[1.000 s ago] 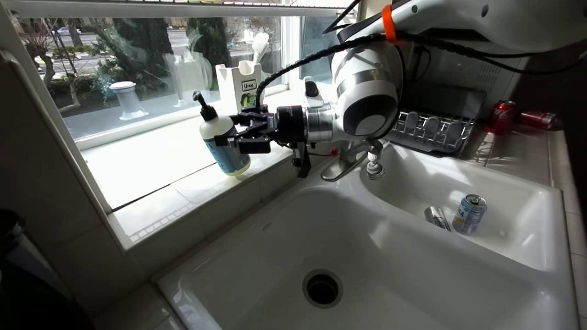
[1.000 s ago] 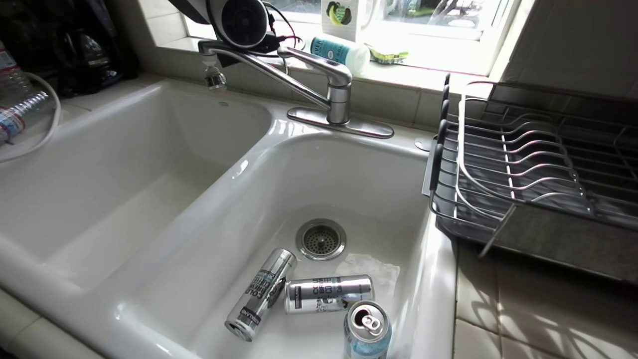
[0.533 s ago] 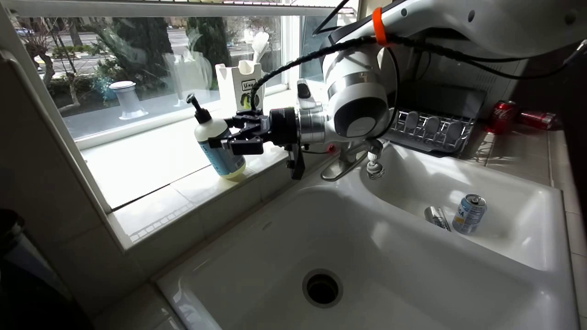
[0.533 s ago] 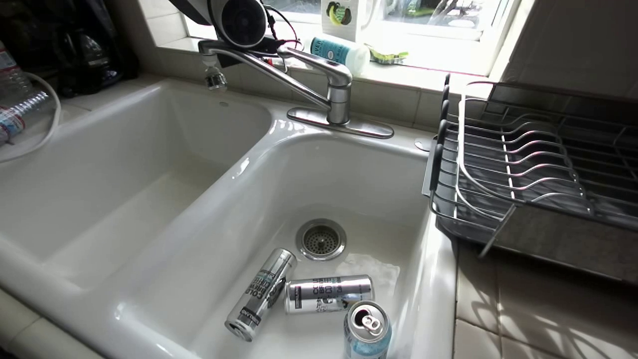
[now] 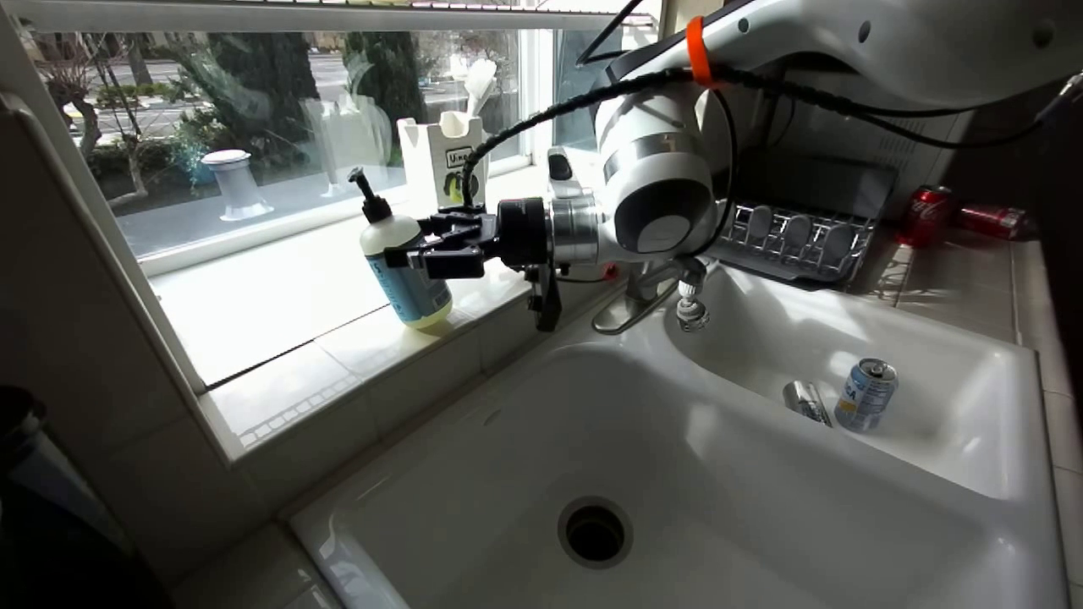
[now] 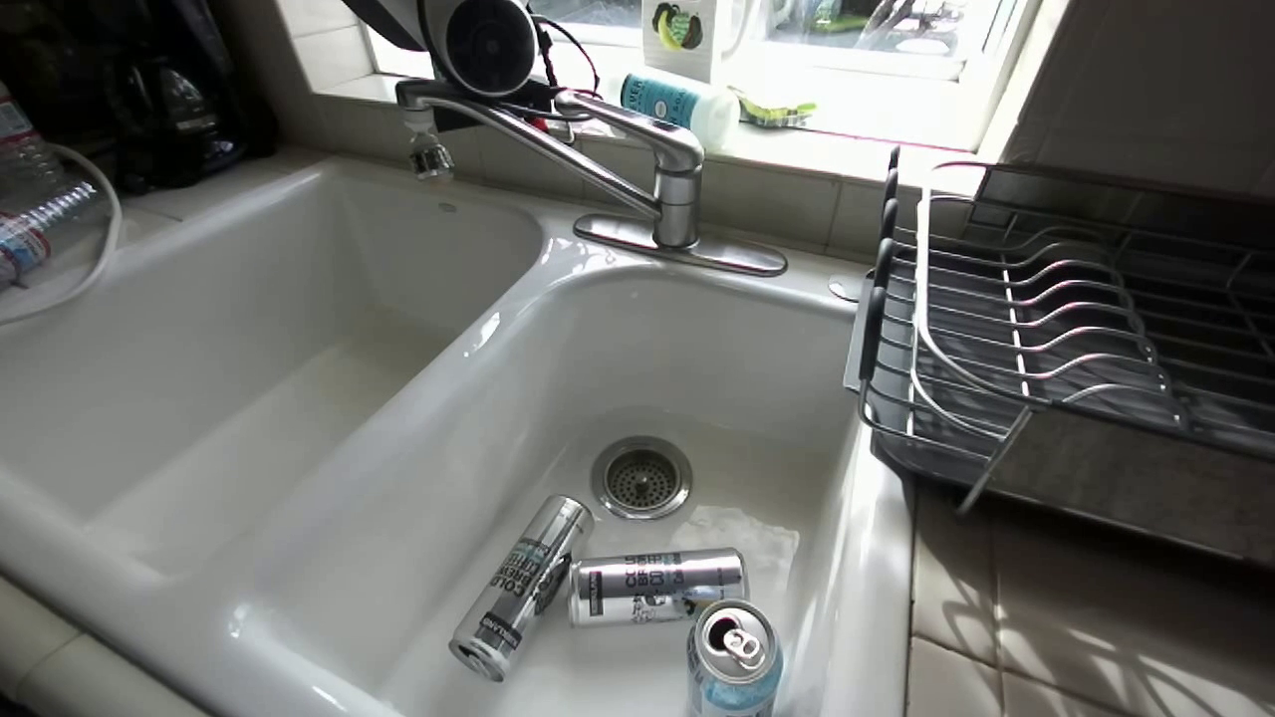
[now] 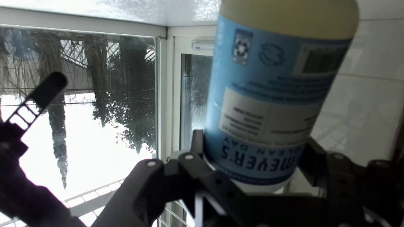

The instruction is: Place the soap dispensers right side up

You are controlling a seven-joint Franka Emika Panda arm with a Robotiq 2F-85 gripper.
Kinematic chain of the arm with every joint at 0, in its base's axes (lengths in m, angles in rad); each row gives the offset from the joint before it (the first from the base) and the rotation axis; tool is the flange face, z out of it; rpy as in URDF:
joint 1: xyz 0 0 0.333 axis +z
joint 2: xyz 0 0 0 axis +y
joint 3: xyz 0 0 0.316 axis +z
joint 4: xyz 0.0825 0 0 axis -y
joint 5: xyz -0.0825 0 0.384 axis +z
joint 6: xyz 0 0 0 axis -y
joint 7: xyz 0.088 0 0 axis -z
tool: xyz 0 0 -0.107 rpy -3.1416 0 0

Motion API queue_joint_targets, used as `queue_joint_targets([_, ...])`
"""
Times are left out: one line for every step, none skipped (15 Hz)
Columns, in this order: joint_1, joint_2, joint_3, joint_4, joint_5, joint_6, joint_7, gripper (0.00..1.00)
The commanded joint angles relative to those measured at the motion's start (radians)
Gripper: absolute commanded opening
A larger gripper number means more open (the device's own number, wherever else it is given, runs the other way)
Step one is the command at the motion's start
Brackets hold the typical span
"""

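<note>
Here, centre-left in an exterior view, the Robotiq gripper [image 5: 408, 241] grasps a tilted Meyer's soap dispenser [image 5: 413, 293], fingers partly spread around it; the Panda arm [image 5: 656, 173] bends down from upper right.

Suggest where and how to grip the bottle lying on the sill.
Mid-body, across the label, probably from above: the lying bottle is rounded and on its side, with the faucet in front and a carton behind. The tool must first release the pump bottle.
</note>
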Motion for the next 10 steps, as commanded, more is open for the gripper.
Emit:
queue_joint_targets([0.009,0.038,-0.009,0.002,0.043,-0.051,-0.013,0.46])
queue_joint_targets([0.009,0.037,-0.009,0.003,0.043,-0.051,-0.014,0.93])
queue_joint_targets([0.009,0.035,-0.010,0.001,0.040,-0.051,-0.015,0.94])
queue_joint_targets([0.009,0.034,-0.010,0.001,0.037,-0.054,-0.014,0.99])
queue_joint_targets([0.009,0.033,-0.011,0.000,0.036,-0.055,-0.015,1.00])
queue_joint_targets([0.009,0.033,-0.011,-0.001,0.036,-0.058,-0.016,1.00])
queue_joint_targets([0.011,0.031,-0.012,-0.001,0.034,-0.055,-0.018,1.00])
queue_joint_targets([0.014,0.024,-0.013,-0.003,0.025,-0.047,-0.018,1.00])
queue_joint_targets([0.016,0.015,-0.013,-0.004,0.021,-0.041,-0.016,1.00])
queue_joint_targets([0.022,0.001,-0.015,-0.008,-0.001,-0.016,-0.006,1.00])
